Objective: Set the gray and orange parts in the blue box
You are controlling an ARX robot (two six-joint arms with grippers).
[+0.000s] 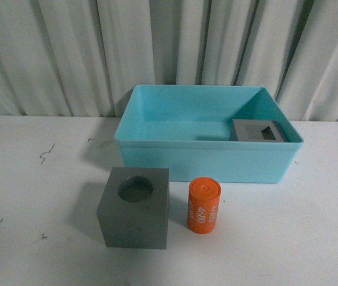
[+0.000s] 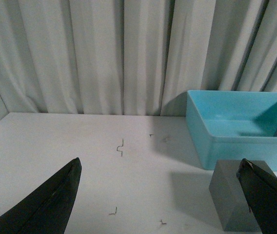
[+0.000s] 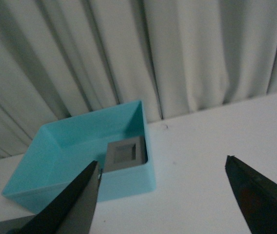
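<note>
Left pincer (image 2: 158,202) and right pincer (image 3: 165,197) both gape wide, holding nothing. A matte gray cube with a rectangular hole (image 1: 257,131) sits inside the shallow light-blue plastic box (image 1: 205,164), in its near right corner. On the white counter (image 1: 32,226) before the box stand a matte gray cube with a round hole (image 1: 134,208) and, just beside it, a small orange cylinder with white digits (image 1: 204,205).

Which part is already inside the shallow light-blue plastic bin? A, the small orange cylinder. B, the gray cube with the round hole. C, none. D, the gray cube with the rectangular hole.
D: the matte gray cube with the rectangular hole sits inside the light-blue plastic bin; the round-hole gray cube and the small orange cylinder stand outside, on the white table.
</note>
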